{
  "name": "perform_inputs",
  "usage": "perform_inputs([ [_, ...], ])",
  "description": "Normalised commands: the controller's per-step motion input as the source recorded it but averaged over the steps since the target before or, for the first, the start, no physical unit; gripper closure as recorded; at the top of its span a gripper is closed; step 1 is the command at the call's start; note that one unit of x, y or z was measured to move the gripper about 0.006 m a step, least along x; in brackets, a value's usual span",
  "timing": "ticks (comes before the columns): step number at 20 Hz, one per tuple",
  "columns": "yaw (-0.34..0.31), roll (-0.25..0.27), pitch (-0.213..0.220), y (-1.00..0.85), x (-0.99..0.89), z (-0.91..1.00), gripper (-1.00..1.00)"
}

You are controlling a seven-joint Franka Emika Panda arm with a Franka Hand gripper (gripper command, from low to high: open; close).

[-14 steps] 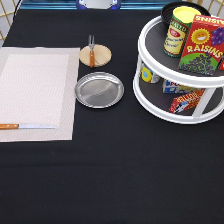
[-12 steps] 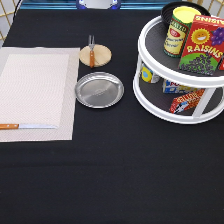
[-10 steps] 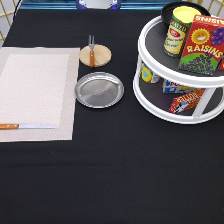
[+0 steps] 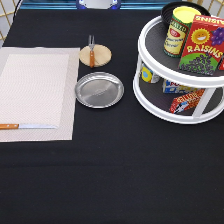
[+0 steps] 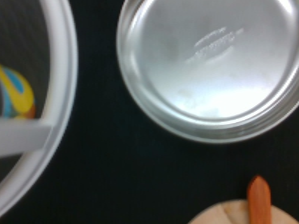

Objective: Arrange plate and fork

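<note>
The shiny silver plate [image 4: 99, 89] lies on the black cloth just right of the placemat, with nothing on it. The fork [image 4: 91, 52] rests across a light-wood disc [image 4: 95, 55] right above the plate, tines pointing to the exterior view's top. From the wrist view I look straight down on the plate [image 5: 217, 65], with the tip of the fork's brown handle [image 5: 259, 199] and an edge of the disc [image 5: 221, 215] showing. My gripper does not show in the exterior view.
A pale placemat [image 4: 36, 92] lies at the exterior view's left, with a wooden-handled knife [image 4: 27, 126] near its lower edge. A white two-tier turntable [image 4: 181, 77] at the right holds a can, a raisin box and other groceries.
</note>
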Motion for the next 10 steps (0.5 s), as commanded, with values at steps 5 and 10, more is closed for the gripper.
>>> perform_inputs([
  [5, 0.011, 0.052, 0.104, -0.24, 0.91, 0.11, -1.00],
  [10, 0.036, 0.092, 0.102, -0.21, 0.83, 0.00, -1.00],
])
